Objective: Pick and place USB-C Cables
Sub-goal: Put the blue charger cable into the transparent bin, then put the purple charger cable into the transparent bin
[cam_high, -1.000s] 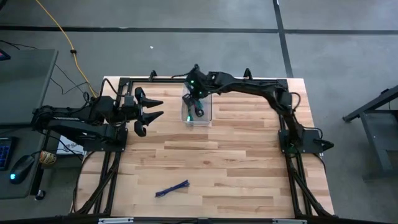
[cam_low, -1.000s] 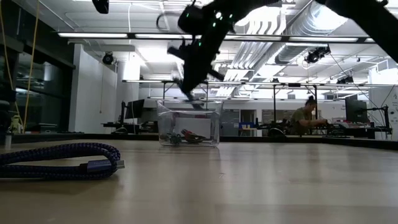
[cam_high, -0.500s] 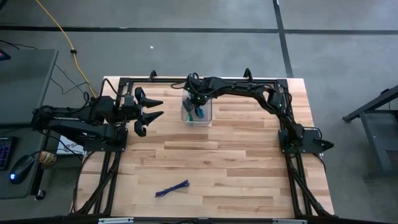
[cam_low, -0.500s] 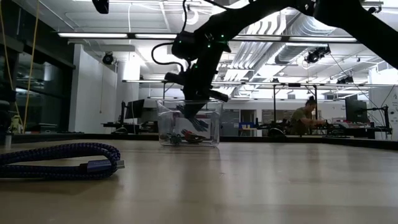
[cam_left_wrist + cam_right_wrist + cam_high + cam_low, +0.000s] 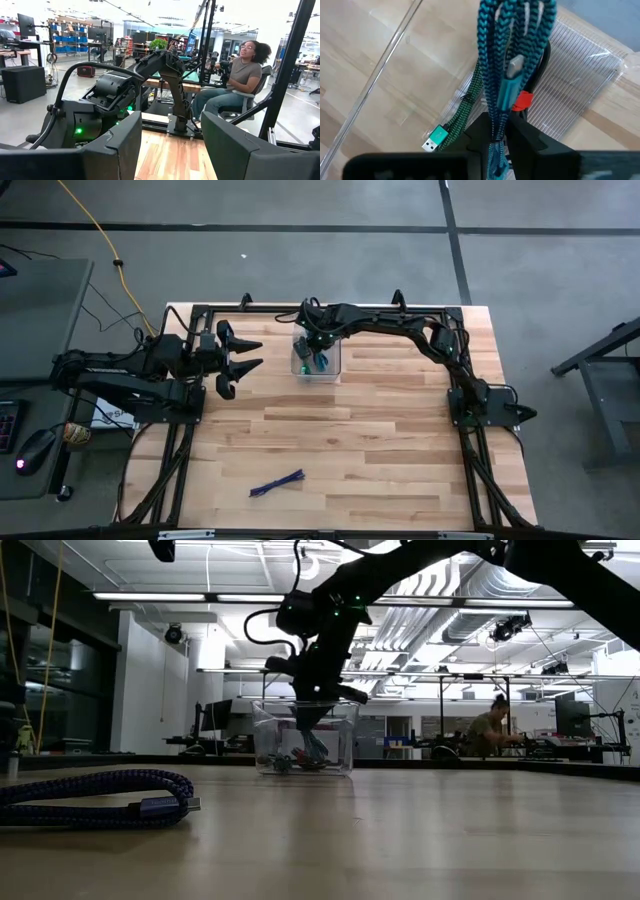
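Observation:
My right gripper [image 5: 318, 358] reaches down into a clear plastic box [image 5: 337, 356] at the table's far middle, shut on the teal cable bundle [image 5: 512, 55]. The low view shows it inside the box [image 5: 310, 728]. A green cable [image 5: 454, 125] and a red-and-black one [image 5: 522, 101] lie on the box floor. The purple cable [image 5: 277, 483] lies on the table near the front edge, and close to the camera in the low view [image 5: 100, 798]. My left gripper [image 5: 243, 355] hovers open and empty to the left of the box. My right gripper pinches the teal bundle's several strands [image 5: 496, 131] between its two fingers, near one end of the bundle. The fingers point down from above, along the bundle. The bundle hangs below them inside the box, its looped end [image 5: 517, 15] lowest; whether it touches the floor I cannot tell.
A black frame [image 5: 270, 307] runs along the table's far and side edges. A yellow cord [image 5: 95, 230] trails on the floor beyond the left far corner. A seated person [image 5: 235, 82] shows beyond the table. Bare wood lies between the box and the purple cable.
My right gripper has gone down into the clear box with the teal cable, shifting a little toward the table's front edge. The cable now hangs inside the box walls instead of above them. In the last half second it has barely moved.

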